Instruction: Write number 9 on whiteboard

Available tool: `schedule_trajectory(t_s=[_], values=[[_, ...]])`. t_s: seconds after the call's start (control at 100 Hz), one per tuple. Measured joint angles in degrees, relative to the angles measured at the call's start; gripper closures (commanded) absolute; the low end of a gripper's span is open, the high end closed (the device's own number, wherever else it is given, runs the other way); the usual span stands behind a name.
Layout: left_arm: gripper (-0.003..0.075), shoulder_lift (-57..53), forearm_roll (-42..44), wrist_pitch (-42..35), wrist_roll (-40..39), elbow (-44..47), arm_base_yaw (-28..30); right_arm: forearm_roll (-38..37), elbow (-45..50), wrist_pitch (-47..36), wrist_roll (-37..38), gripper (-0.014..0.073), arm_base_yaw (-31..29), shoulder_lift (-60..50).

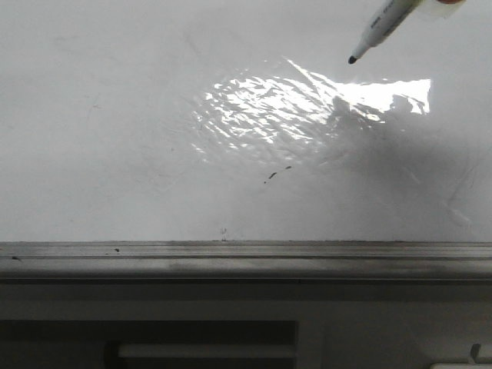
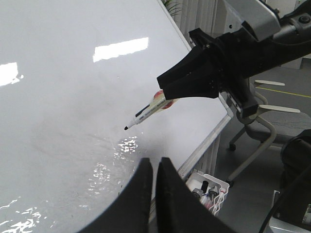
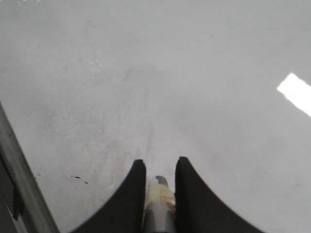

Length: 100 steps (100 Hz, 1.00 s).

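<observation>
A: Right end effector [image 3: 156, 189] clamped on marker [image 1: 382, 28] — tip angled down, hovering off the whiteboard [image 1: 115, 138], so no 9 drawn yet.
B: Left end effector [image 2: 154, 171] closed, empty — parked clear.

No writing can be read anywhere. Dark print runs along the marker [image 1: 382, 24] barrel, too small and blurred to make out. The whiteboard [image 1: 115, 138] bears only small stray black dashes [image 1: 277, 174], forming no digit or letter.
</observation>
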Motion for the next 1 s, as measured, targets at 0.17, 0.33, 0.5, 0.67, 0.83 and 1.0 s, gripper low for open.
schedule_trajectory(t_s=[0.17,0.33,0.5,0.67,0.83,1.0], values=[[0.0741,0.0,0.0,-0.1,-0.1,0.0,0.0,-0.2,0.0,-2.5,2.8,0.0634,-4.3,0.2],[0.0741,0.0,0.0,-0.1,-0.1,0.0,0.0,0.1,0.0,-3.2,3.1,0.0634,-4.8,1.0],[0.0741,0.0,0.0,-0.1,-0.1,0.2,0.0,0.5,0.0,-3.6,3.3,0.0634,-4.8,3.6],[0.0741,0.0,0.0,-0.2,-0.1,1.0,0.0,0.8,0.0,-5.2,3.4,0.0634,-4.8,5.2],[0.0741,0.0,0.0,-0.2,-0.1,1.2,0.0,2.1,0.0,-7.3,3.4,0.0634,-4.8,6.2],[0.0741,0.0,0.0,-0.3,-0.1,1.2,0.0,3.2,0.0,-5.8,3.5,0.0636,-4.8,6.5]])
